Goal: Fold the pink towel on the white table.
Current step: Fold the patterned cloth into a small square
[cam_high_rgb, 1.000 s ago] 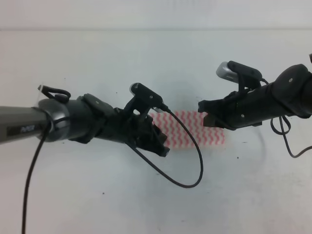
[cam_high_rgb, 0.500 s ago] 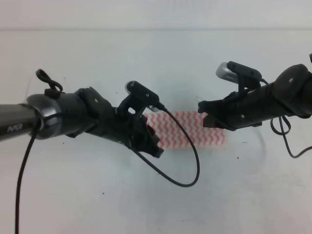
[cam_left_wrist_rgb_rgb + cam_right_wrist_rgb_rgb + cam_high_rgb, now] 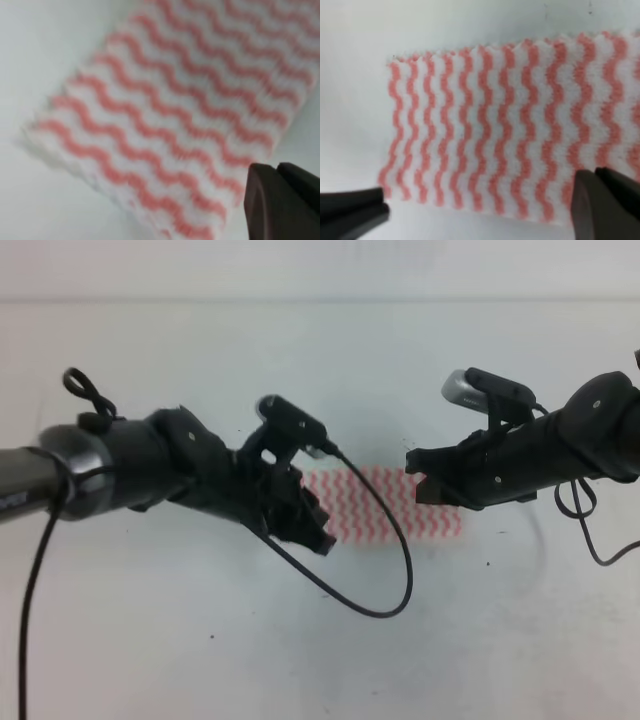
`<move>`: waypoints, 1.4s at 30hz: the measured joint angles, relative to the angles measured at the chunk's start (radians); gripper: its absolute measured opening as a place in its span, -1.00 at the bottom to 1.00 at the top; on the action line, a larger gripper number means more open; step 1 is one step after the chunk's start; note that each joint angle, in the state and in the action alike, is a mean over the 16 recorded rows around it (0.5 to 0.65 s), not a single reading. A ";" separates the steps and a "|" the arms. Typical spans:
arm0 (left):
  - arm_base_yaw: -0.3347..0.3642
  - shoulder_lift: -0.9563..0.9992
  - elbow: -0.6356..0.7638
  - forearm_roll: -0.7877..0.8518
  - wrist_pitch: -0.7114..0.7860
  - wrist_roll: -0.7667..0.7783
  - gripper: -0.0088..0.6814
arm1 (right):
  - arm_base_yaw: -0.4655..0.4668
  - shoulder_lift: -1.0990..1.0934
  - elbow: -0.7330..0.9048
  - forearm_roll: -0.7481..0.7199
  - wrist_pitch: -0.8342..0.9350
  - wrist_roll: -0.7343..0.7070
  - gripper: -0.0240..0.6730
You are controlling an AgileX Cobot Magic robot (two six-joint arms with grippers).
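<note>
Pink towel [image 3: 385, 505] unmoved; left gripper [image 3: 312, 525] has drifted slightly left.

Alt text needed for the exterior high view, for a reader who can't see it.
A pink towel with wavy stripes lies flat on a white table, flanked by two black robot arms reaching in from either side. The left gripper overlaps its left end, the right gripper its upper right part. A black cable loops below the left arm.
</note>
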 joint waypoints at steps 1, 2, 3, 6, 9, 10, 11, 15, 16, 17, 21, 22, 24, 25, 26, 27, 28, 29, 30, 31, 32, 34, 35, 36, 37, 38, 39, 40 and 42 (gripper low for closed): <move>0.000 -0.003 0.000 0.001 0.000 -0.001 -0.97 | 0.000 0.000 0.000 0.000 0.001 0.000 -0.94; 0.000 -0.005 -0.001 0.001 0.000 -0.002 -0.97 | 0.000 0.000 0.000 0.000 0.003 0.000 -0.94; 0.000 -0.007 -0.001 0.002 0.000 -0.002 -0.97 | 0.000 0.000 0.000 0.000 0.004 0.000 -0.94; 0.000 -0.007 -0.001 0.006 -0.001 -0.008 -0.97 | 0.000 -0.001 0.000 0.000 0.009 0.000 -0.94; 0.000 0.002 -0.002 0.019 -0.003 -0.023 -0.97 | 0.000 -0.001 0.000 0.000 0.014 0.000 -0.94; 0.000 0.007 -0.002 0.026 -0.004 -0.030 -0.97 | 0.000 -0.001 0.000 0.000 0.015 0.000 -0.94; 0.000 0.012 -0.002 0.034 -0.003 -0.038 -0.97 | 0.000 -0.001 0.000 0.000 0.016 0.000 -0.94; 0.000 0.030 -0.002 0.065 -0.004 -0.069 -0.97 | 0.000 -0.001 0.000 0.000 0.019 0.000 -0.94; 0.000 0.033 -0.002 0.073 -0.004 -0.077 -0.97 | 0.000 -0.001 0.000 0.001 0.020 0.000 -0.94; 0.000 0.035 -0.003 0.081 -0.003 -0.084 -0.97 | 0.000 -0.001 0.000 0.002 0.022 0.001 -0.94; 0.000 0.030 -0.002 0.113 -0.001 -0.112 -0.97 | 0.001 -0.001 0.000 0.010 0.026 0.001 -0.94; 0.000 0.024 -0.002 0.120 0.000 -0.118 -0.97 | 0.001 -0.001 -0.001 0.012 0.027 0.002 -0.94; 0.000 0.012 -0.002 0.130 -0.001 -0.126 -0.97 | 0.001 0.000 -0.002 0.016 0.028 0.002 -0.94; 0.000 0.005 -0.002 0.133 -0.004 -0.128 -0.97 | 0.001 0.001 -0.003 0.019 0.029 0.002 -0.94; 0.000 -0.001 -0.001 0.135 -0.007 -0.128 -0.97 | 0.001 0.002 -0.005 0.021 0.030 0.002 -0.94; 0.000 -0.007 -0.001 0.136 -0.013 -0.126 -0.97 | 0.001 0.004 -0.008 0.023 0.032 0.003 -0.94; 0.000 -0.013 -0.001 0.137 -0.018 -0.125 -0.97 | 0.001 0.007 -0.012 0.026 0.035 0.003 -0.94; 0.000 -0.019 -0.001 0.138 -0.024 -0.123 -0.97 | 0.001 0.011 -0.016 0.028 0.038 0.003 -0.94; 0.000 -0.024 0.000 0.139 -0.030 -0.121 -0.97 | 0.002 0.016 -0.020 0.030 0.041 0.003 -0.94; 0.000 -0.028 0.000 0.140 -0.037 -0.118 -0.97 | 0.002 0.022 -0.025 0.032 0.045 0.003 -0.94; 0.000 -0.032 0.000 0.140 -0.044 -0.116 -0.97 | 0.002 0.028 -0.029 0.034 0.047 0.003 -0.94; 0.000 -0.038 0.000 0.140 -0.060 -0.112 -0.97 | 0.002 0.042 -0.038 0.034 0.053 0.004 -0.94; 0.000 -0.039 0.000 0.140 -0.069 -0.109 -0.97 | 0.001 0.050 -0.042 0.032 0.056 0.005 -0.94; 0.000 -0.039 0.000 0.140 -0.078 -0.106 -0.97 | 0.001 0.058 -0.046 0.028 0.059 0.008 -0.94; 0.000 -0.037 0.000 0.140 -0.084 -0.104 -0.97 | 0.001 0.066 -0.050 0.022 0.062 0.012 -0.94; 0.000 -0.033 0.000 0.140 -0.092 -0.102 -0.97 | 0.001 0.074 -0.054 0.015 0.065 0.016 -0.94; 0.000 -0.029 0.000 0.140 -0.098 -0.099 -0.97 | 0.001 0.082 -0.058 0.006 0.068 0.022 -0.94; 0.000 -0.024 0.000 0.140 -0.104 -0.097 -0.97 | 0.001 0.089 -0.062 -0.002 0.072 0.027 -0.94; 0.000 -0.012 0.000 0.140 -0.112 -0.093 -0.97 | 0.001 0.104 -0.066 -0.020 0.076 0.038 -0.94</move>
